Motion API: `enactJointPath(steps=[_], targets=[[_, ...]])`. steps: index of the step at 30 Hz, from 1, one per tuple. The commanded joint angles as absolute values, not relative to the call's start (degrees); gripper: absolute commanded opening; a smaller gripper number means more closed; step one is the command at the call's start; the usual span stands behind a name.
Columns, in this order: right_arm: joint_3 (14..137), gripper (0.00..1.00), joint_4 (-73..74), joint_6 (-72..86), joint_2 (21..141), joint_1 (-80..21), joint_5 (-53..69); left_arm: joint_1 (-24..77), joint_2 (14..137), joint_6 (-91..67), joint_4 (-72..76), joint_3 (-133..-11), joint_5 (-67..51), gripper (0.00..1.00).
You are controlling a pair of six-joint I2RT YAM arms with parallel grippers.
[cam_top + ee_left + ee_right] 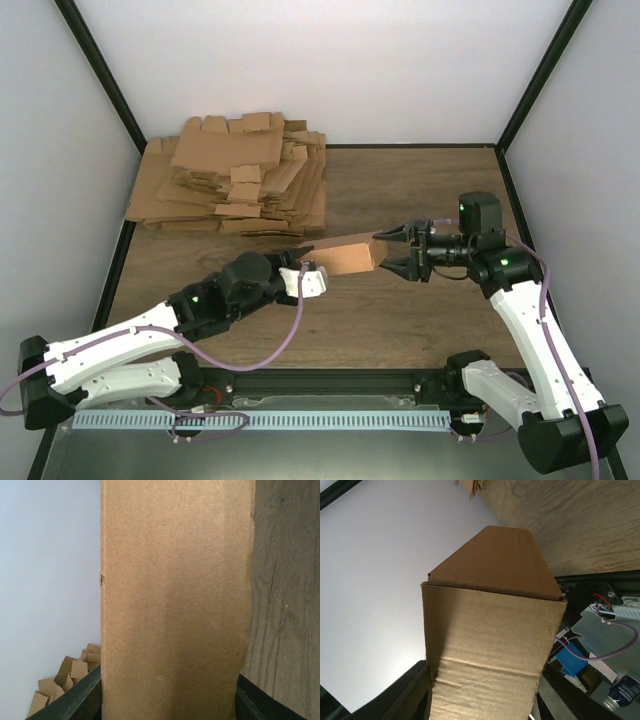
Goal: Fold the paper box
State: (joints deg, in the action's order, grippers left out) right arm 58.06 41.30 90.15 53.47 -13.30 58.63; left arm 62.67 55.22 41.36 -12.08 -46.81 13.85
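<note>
Paper box (345,255): held off the table (420,320) at mid-workspace, gripped at its near end by the left gripper (316,277). Straddled at the far end by the right gripper (397,252), jaws on either side; biting or not, impossible to tell. Looked like the end-closing step. Called next for a gentle squeeze, square to the edges. Open room below; pile of flat blanks (235,175) well apart.

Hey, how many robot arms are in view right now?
2. The left arm reaches in from the near left, left pincer holding the paper box; the right arm from the near right, right pincer straddling the box's other end. None seems hidden.
</note>
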Motion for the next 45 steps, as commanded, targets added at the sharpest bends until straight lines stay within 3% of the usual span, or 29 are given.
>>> enactJointPath(steps=[1,4,7,8,16,27,38,45], targets=[[58.19,0.47,40.62,89.98,52.73,-13.2,59.84,63.07,55.04,41.97,-9.14,-46.79,12.81,0.55],[58.18,0.44,40.29,89.97,52.95,-13.25,59.73,63.05,54.73,41.92,-9.2,-46.37,12.71,0.71],[58.27,0.42,39.67,89.91,53.24,-13.27,58.92,63.02,54.06,41.31,-9.31,-45.71,12.57,0.97],[58.15,0.42,39.26,89.84,53.19,-13.27,58.33,63.06,53.6,40.97,-9.49,-45.67,12.34,1.0],[53.05,0.36,28.92,93.77,49.45,-13.27,44.48,63.09,49.83,34.25,-19.21,-51.56,6.04,1.0],[48.9,0.32,10.64,78.68,53.54,-13.19,25.27,63.02,41.1,23.01,-24.19,-53.8,-0.49,1.0],[48.08,0.31,-14.14,62.81,61.64,-10.58,31.6,63.06,39.6,18.56,-25.42,-51.4,-2.76,1.0],[36.47,0.27,-35.68,65.44,62.24,-6.99,29.17,63.07,39.32,16.7,-25.69,-52.83,-4.81,1.0]])
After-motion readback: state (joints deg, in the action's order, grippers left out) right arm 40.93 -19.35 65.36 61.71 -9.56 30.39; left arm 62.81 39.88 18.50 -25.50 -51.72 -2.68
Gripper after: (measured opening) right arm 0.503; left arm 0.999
